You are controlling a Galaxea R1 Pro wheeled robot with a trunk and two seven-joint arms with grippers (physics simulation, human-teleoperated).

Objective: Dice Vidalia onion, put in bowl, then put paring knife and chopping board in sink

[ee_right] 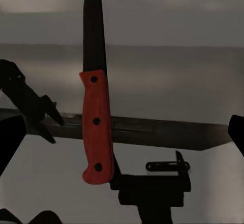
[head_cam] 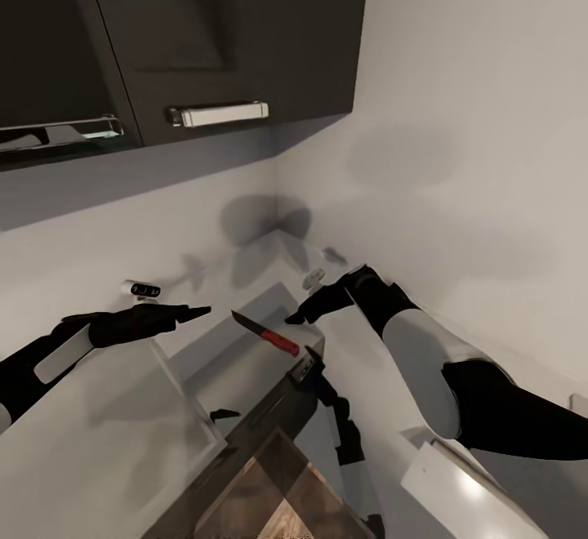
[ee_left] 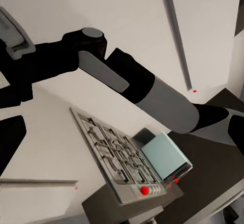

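Jaws of the right gripper (head_cam: 298,316) and left gripper (head_cam: 200,310): state cannot be told; the paring knife (head_cam: 266,334) is seen between them (apparently unsupported), sink placement judged pending

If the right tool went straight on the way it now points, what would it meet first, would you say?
Most likely the slim red-handled paring knife, which lies straight ahead in the right wrist view. In the head view the right tool points toward it, though depth is unclear.
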